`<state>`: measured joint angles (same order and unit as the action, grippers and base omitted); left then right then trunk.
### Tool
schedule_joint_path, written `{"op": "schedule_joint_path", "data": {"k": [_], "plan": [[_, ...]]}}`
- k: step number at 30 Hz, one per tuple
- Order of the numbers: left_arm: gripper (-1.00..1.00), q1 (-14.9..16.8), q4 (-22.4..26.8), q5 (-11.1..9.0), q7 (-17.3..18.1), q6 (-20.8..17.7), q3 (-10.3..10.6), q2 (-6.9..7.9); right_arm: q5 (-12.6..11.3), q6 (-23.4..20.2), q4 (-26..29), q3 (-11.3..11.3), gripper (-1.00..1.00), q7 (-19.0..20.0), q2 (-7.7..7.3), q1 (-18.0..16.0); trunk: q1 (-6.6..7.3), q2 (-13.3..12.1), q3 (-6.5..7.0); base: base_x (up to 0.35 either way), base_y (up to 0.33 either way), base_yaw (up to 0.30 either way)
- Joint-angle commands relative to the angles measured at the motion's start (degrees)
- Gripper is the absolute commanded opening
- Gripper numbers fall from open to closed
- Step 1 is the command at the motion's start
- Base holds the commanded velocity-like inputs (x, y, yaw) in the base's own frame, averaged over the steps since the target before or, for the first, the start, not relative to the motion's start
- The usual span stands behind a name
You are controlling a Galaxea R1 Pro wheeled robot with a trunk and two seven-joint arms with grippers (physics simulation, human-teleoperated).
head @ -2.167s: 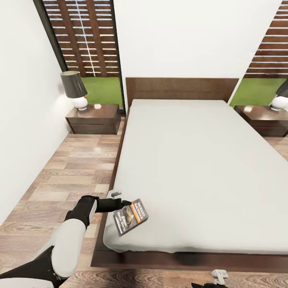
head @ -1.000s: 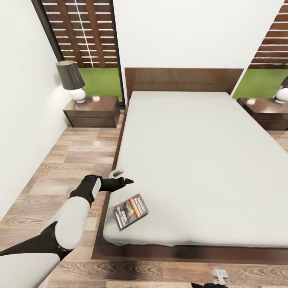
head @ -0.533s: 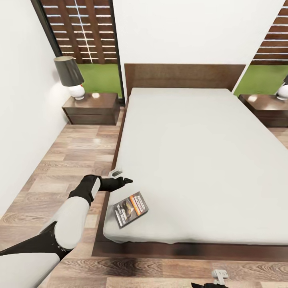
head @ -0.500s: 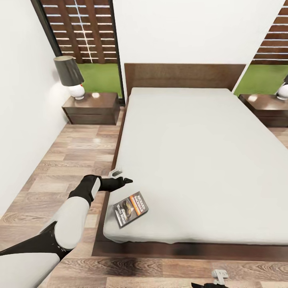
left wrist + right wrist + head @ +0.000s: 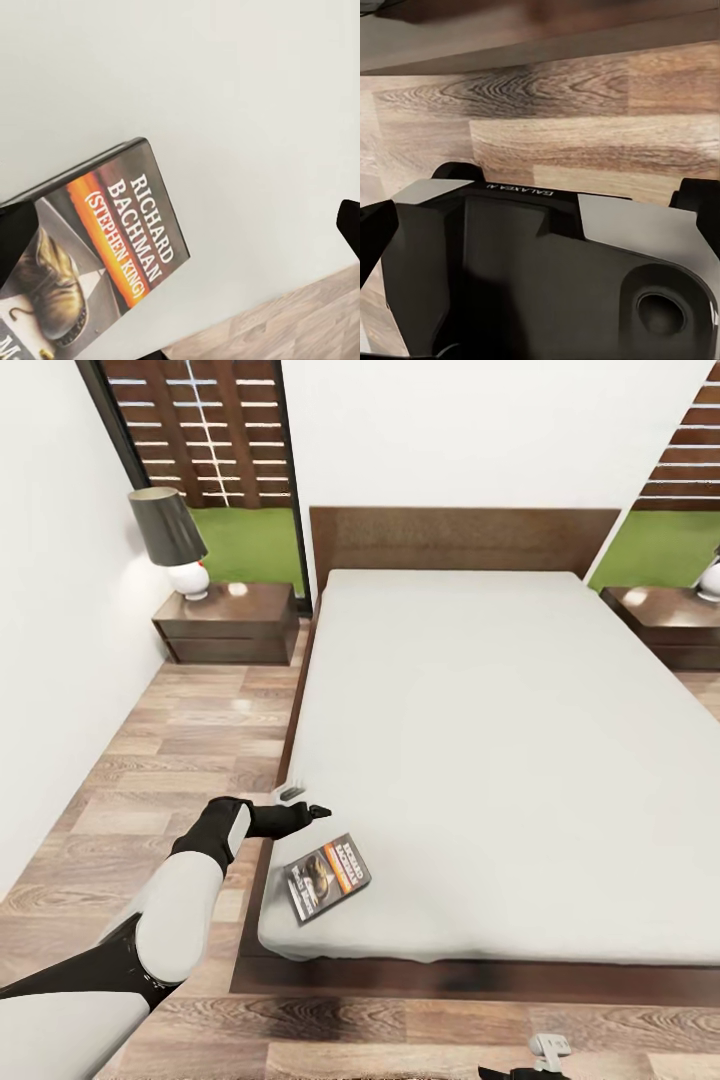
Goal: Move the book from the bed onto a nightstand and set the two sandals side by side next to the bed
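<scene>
The book [image 5: 327,877], dark with an orange band, lies flat near the foot-end left corner of the bed [image 5: 480,740] on its grey mattress. My left gripper [image 5: 315,812] hovers just beyond the book toward the headboard, open and empty. In the left wrist view the book [image 5: 105,247] sits close below on the mattress, with two black fingertips [image 5: 349,225] showing, one at the frame's left edge over the book and one at the right edge. My right gripper [image 5: 545,1057] hangs low by the foot of the bed, and in the right wrist view its fingers [image 5: 375,232] are spread wide. The sandals are out of view.
A dark nightstand [image 5: 228,622] with a black-shaded lamp [image 5: 168,538] stands left of the headboard, and another nightstand [image 5: 668,620] stands at the right. A strip of wood floor [image 5: 180,760] runs between the bed and the left wall. My own base [image 5: 540,285] sits under the right gripper.
My left gripper, which touched the book's edge 2.2 s ago, has pulled away toward the headboard. The book stays on the mattress. The head view has shifted slightly.
</scene>
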<state>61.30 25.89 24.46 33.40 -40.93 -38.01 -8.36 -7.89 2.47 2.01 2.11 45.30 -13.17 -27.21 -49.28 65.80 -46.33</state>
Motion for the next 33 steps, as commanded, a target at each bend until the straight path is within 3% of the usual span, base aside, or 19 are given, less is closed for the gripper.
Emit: {"op": "schedule_joint_path", "data": {"k": [1,26,33], "plan": [[1.00,0.0,0.1,0.6,0.4,-0.3,-0.5,-0.07,0.0,0.1,-0.1,0.2,1.00,0.2,-0.01,0.0,0.00,0.0,-0.12,0.000,0.000,0.000],[1.00,0.0,0.0,0.5,0.4,-0.3,-0.5,-0.16,-0.1,0.1,-0.1,0.2,1.00,0.3,-0.03,0.0,0.00,0.0,-0.28,0.000,0.000,0.000],[1.00,0.0,0.0,0.5,0.5,-0.3,-0.4,-0.17,-0.1,0.1,-0.1,0.2,1.00,0.3,-0.05,0.0,-1.54,2.8,-1.53,0.000,0.000,0.000]]}}
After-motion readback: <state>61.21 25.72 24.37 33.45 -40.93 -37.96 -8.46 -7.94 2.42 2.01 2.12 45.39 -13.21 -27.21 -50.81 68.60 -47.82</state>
